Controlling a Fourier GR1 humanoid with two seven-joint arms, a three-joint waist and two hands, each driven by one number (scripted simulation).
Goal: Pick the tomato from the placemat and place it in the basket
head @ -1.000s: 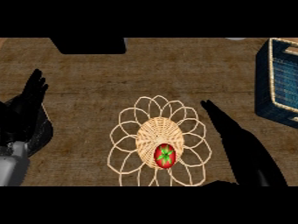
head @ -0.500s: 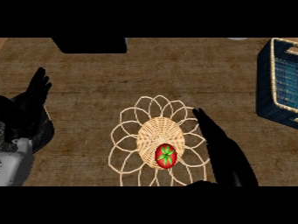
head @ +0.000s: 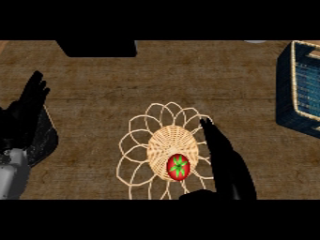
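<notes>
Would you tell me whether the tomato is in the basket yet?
Not yet: the tomato lies on the placemat, apart from the basket at upper right.

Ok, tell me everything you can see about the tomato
The tomato is small, round and glossy red, with a green star-shaped stem cap facing up. It looks whole. It lies on the woven tan centre of the placemat, toward that centre's lower right part, inside the ring of looped petals. The right hand is open just to its right, fingers straight and pointing away from the robot; whether it touches the tomato cannot be told. Nothing else is near it.
</notes>
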